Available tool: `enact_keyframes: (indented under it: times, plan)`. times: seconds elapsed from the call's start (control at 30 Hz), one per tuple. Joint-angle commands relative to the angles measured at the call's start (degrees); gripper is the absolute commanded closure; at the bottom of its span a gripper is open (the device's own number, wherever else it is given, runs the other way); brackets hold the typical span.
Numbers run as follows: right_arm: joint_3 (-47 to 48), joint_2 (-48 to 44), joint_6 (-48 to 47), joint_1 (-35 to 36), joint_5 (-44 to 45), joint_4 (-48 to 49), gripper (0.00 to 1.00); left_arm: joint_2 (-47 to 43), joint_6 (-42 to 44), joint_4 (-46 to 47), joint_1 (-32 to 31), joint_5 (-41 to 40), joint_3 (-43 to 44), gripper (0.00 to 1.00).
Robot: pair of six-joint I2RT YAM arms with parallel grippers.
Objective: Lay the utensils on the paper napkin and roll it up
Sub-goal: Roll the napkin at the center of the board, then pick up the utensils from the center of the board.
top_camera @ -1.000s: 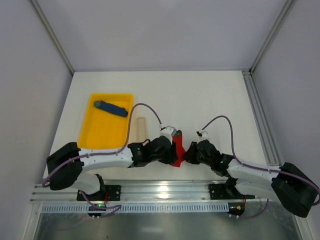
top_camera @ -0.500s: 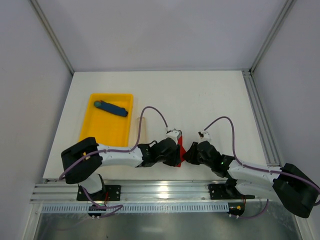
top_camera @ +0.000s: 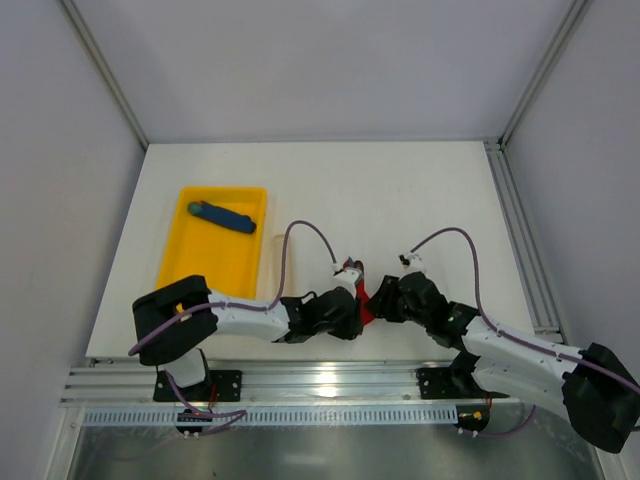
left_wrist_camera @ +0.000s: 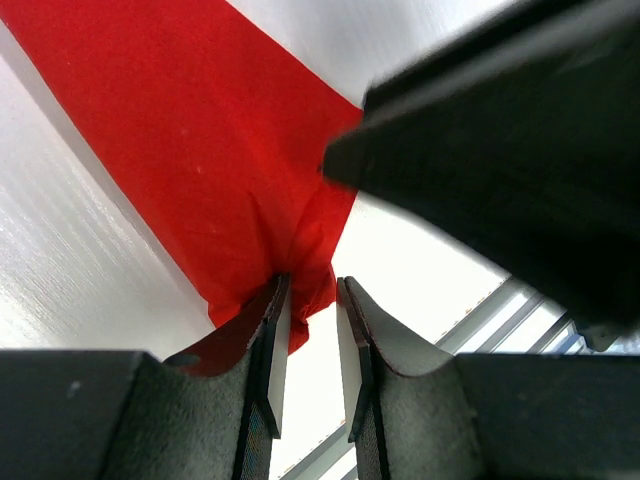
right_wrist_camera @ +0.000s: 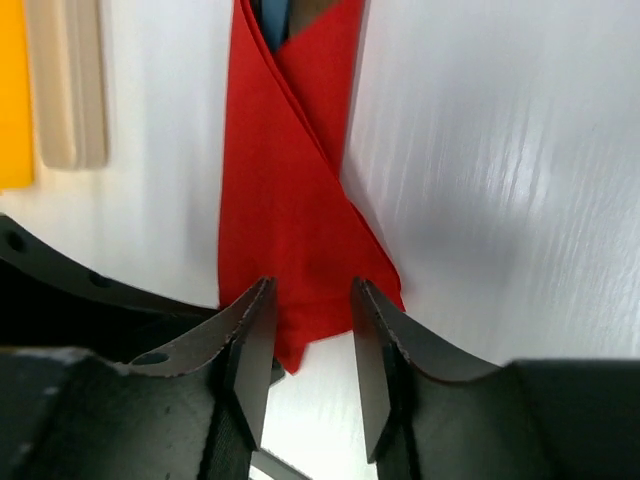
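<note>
The paper napkin (top_camera: pixel 364 301) is a narrow red folded roll lying on the white table between my two grippers. In the left wrist view its near end (left_wrist_camera: pixel 200 130) bunches into creases between my left gripper's (left_wrist_camera: pixel 305 300) nearly closed fingertips, which pinch it. My right gripper (right_wrist_camera: pixel 308 300) is open, its jaws straddling the roll's pointed end (right_wrist_camera: pixel 290 200) without pressing it. Dark ends (right_wrist_camera: pixel 285 12) peek from the roll's far opening; I cannot tell what they are. One beige narrow case (right_wrist_camera: pixel 68 85) lies loose beside the yellow tray.
The yellow tray (top_camera: pixel 205 262) stands at the left with the blue teal-ended stick (top_camera: pixel 222 215) in it. The right gripper's black body (left_wrist_camera: pixel 500 150) looms close to my left fingers. The table's near edge and metal rail (top_camera: pixel 330 380) lie just on the near side of both grippers.
My left gripper has swung right and nearer, onto the napkin roll's end. My right gripper has edged up along the roll. The roll is now mostly covered by both grippers from above.
</note>
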Motion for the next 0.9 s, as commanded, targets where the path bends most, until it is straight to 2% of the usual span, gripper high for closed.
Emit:
enact_keyframes:
  times: [0.0,0.1,0.17,0.3,0.47,0.87]
  plan:
    - [5.55,-1.86,-7.24,-7.53,-5.06,-4.06,0.54,0.78,-0.68,-2.87,-1.26,-1.44,-3.21,0.70]
    - [8.18,0.42,-12.95,-13.78,-14.90,-1.78,0.45,-0.27,-0.85,-2.43,-1.44,-1.26,-4.35,0.70]
    - [10.47,5.59,-15.76,-15.21,-17.81,-1.24,0.39,-0.54,-0.77,-2.34,-1.44,-1.18,-4.62,0.70]
    - [15.74,14.82,-19.64,-16.27,-24.13,0.42,0.38,-0.19,-0.94,-2.43,-1.44,-0.74,-4.53,0.70]
    - [17.33,23.26,-20.00,-16.80,-25.82,3.23,0.37,-0.37,-1.03,-2.87,-1.44,-0.39,-4.79,0.70]
    - [15.15,31.89,-20.09,-17.41,-32.50,10.88,0.37,-1.95,-1.47,-1.46,-1.44,0.93,-6.73,0.70]
